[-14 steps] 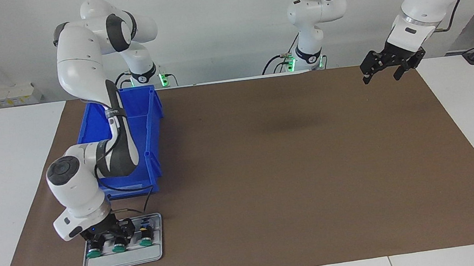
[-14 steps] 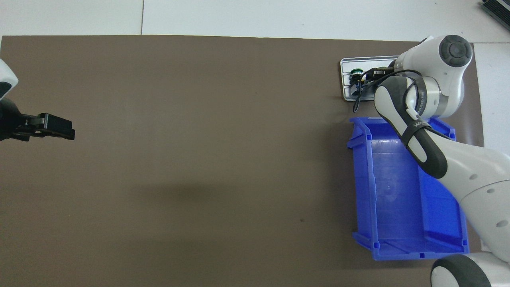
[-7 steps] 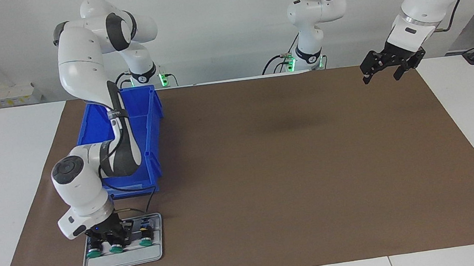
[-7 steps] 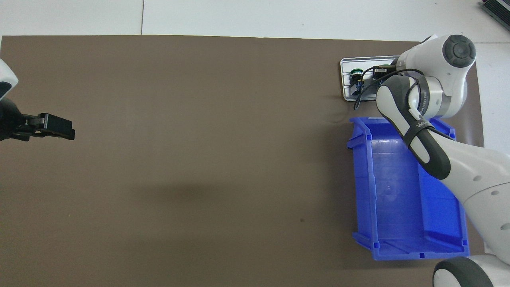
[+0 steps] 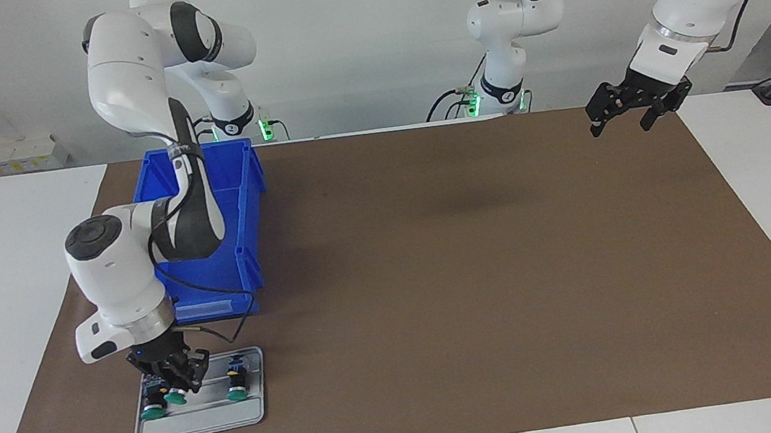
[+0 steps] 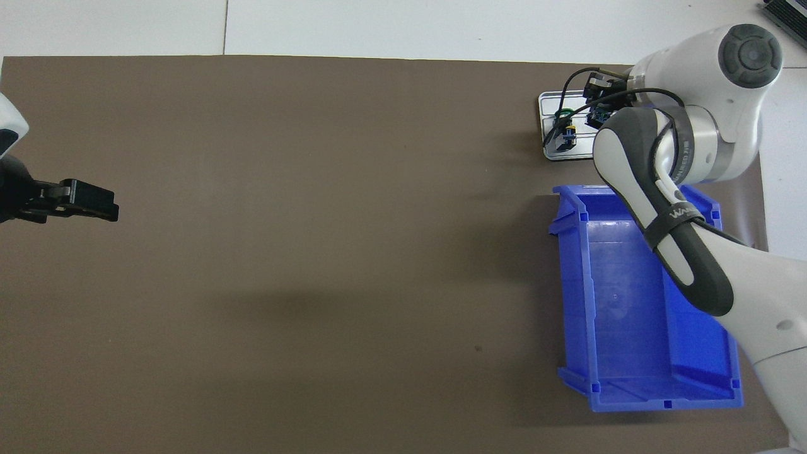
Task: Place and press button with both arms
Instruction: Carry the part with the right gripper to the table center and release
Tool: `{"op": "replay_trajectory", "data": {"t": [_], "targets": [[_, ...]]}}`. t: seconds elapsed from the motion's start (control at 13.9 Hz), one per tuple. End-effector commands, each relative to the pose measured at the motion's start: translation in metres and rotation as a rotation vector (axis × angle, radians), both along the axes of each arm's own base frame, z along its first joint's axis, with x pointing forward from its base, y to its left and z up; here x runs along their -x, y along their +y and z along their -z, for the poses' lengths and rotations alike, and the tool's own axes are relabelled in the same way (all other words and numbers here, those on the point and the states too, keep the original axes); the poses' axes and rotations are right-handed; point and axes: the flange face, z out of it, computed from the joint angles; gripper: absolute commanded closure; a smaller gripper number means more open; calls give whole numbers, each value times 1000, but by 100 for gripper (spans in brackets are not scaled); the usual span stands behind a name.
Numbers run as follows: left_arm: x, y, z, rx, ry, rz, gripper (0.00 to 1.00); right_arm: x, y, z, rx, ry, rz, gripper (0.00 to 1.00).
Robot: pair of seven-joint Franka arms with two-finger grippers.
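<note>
Clenched jaws of the right gripper (image 5: pixel 174 390) grip the middle button (image 5: pixel 174 397) of three, lifted slightly above the grey tray (image 5: pixel 200 425) with its green cap pointing away from the robots. Two more buttons lie on the tray to either side of it: one (image 5: pixel 153 410) toward the right arm's end of the table, the other (image 5: pixel 236 390) toward the left arm's end. That tray sits on the brown mat (image 5: pixel 480 278), farther from the robots than the blue bin (image 5: pixel 240 211), which stands just beside it on the same mat. From overhead the right arm (image 6: pixel 687 145) covers most of the tray (image 6: pixel 547 107), with only the one button (image 6: pixel 563 116) showing. Well apart, the left gripper (image 5: pixel 628 117) hangs with released jaws over the corner of the mat near the left arm's base, waiting and holding nothing; overhead it (image 6: pixel 94 202) shows at the mat's edge.
</note>
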Motion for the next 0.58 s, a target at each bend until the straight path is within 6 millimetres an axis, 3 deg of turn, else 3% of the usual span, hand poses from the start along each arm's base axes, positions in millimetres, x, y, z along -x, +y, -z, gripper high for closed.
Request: {"op": "replay_trajectory", "data": {"t": [0.0,0.5], "targets": [[10,3,-1,11,-5,5,0,20,44,-22,-50,33,141,100],[10,3,-1,11,-5,4,0,70,202,-38,-98,11,558,100]]}}
